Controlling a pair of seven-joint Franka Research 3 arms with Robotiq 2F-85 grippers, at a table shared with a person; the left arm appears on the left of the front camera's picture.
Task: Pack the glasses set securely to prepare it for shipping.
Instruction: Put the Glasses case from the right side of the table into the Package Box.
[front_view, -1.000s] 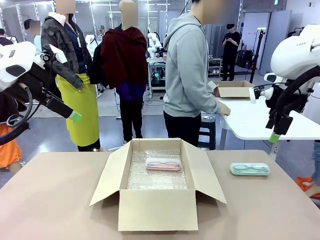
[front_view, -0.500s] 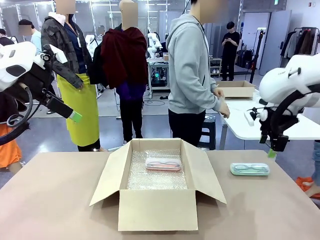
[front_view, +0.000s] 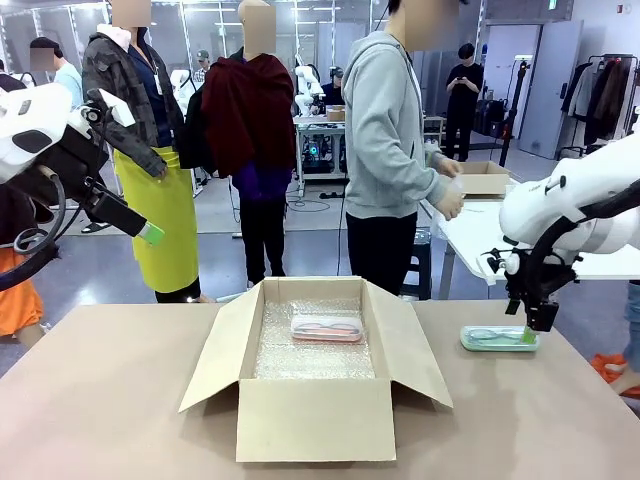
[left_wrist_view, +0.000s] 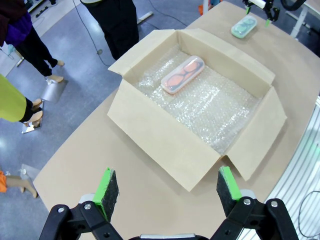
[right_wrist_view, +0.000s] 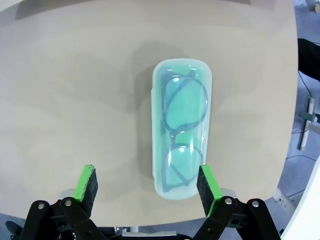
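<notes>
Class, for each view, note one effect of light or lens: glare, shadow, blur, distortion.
Front view: even light, cardboard box sharp, soft shade inside it. Left wrist view: bubble wrap sparkles with small highlights. Right wrist view: wide-angle lens curves the table edge; mint green case throws a soft shadow beside it.

Bright even overhead light; soft shadows; wrist views perhaps edge-warped.
</notes>
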